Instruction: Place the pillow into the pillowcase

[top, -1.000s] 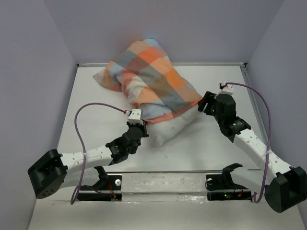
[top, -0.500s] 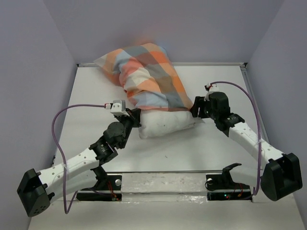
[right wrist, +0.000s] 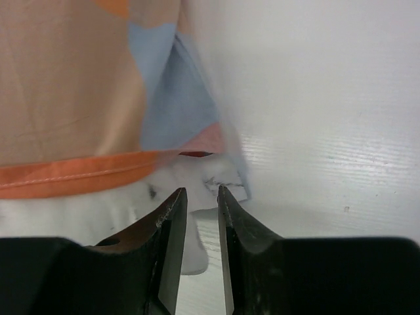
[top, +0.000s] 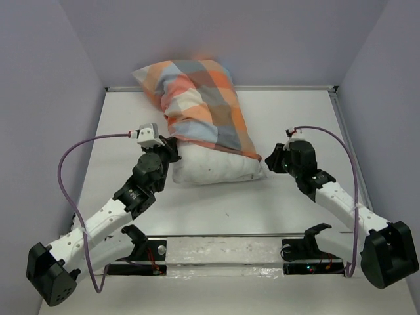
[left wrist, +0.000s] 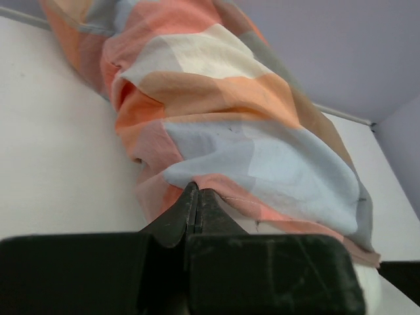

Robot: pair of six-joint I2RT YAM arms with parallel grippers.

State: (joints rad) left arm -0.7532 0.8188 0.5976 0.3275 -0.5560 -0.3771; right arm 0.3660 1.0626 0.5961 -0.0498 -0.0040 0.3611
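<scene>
The checked pillowcase (top: 203,105) lies over the far part of the white pillow (top: 213,169), whose near end sticks out bare. My left gripper (top: 174,149) is at the pillow's left end, shut on the pillowcase's orange hem (left wrist: 223,187). My right gripper (top: 270,157) is at the pillow's right corner. In the right wrist view its jaws (right wrist: 200,191) stand a narrow gap apart, with the pillow's white corner (right wrist: 226,180) just ahead of the tips and nothing between them. The pillowcase (right wrist: 79,85) hangs above the orange hem there.
The far end of the pillowcase leans up against the back wall (top: 275,46). Side walls close in the white table (top: 302,118) on both sides. A clear strip (top: 223,248) and the arm mounts run along the near edge.
The left gripper has carried the pillowcase hem left and farther back, swinging the pillow's near end leftward. The right gripper has followed toward the pillow's corner, and its jaws have narrowed.
</scene>
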